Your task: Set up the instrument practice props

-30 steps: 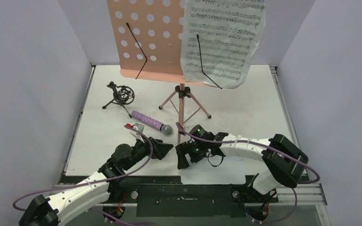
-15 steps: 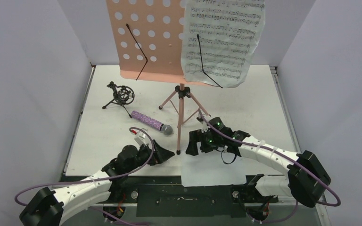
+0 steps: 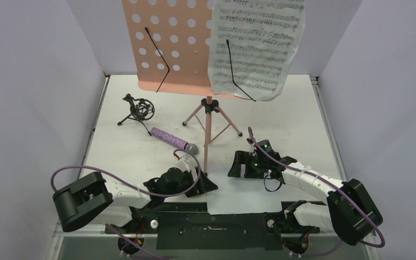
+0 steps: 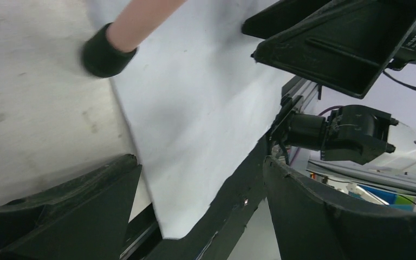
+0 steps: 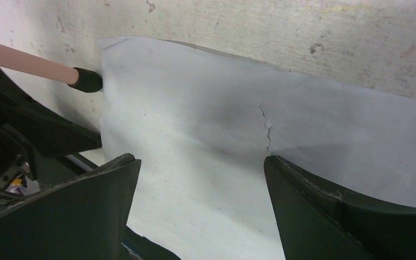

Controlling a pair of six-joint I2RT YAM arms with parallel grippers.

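The pink music stand (image 3: 208, 130) rises mid-table, and one sheet-music page (image 3: 254, 46) rests on the right half of its perforated desk (image 3: 168, 43). The other page (image 3: 241, 199) lies blank side up at the near edge. It has a small tear (image 5: 265, 127). My left gripper (image 3: 206, 184) is open, low at this page's near-left corner (image 4: 195, 108), with the corner showing between its fingers. My right gripper (image 3: 238, 165) is open and hovers over the page's far edge (image 5: 222, 135). The purple microphone (image 3: 169, 138) lies left of the stand. The black mic holder (image 3: 136, 111) stands behind it.
The stand's front leg ends in a black foot (image 5: 86, 80) at the page's far-left corner, also seen in the left wrist view (image 4: 102, 51). The black base rail (image 3: 211, 222) runs under the page's near edge. Purple cables loop off both arms.
My left arm has swung right along the near edge to the page's left corner. My right gripper has moved right and back from the stand's leg. Both stay open.
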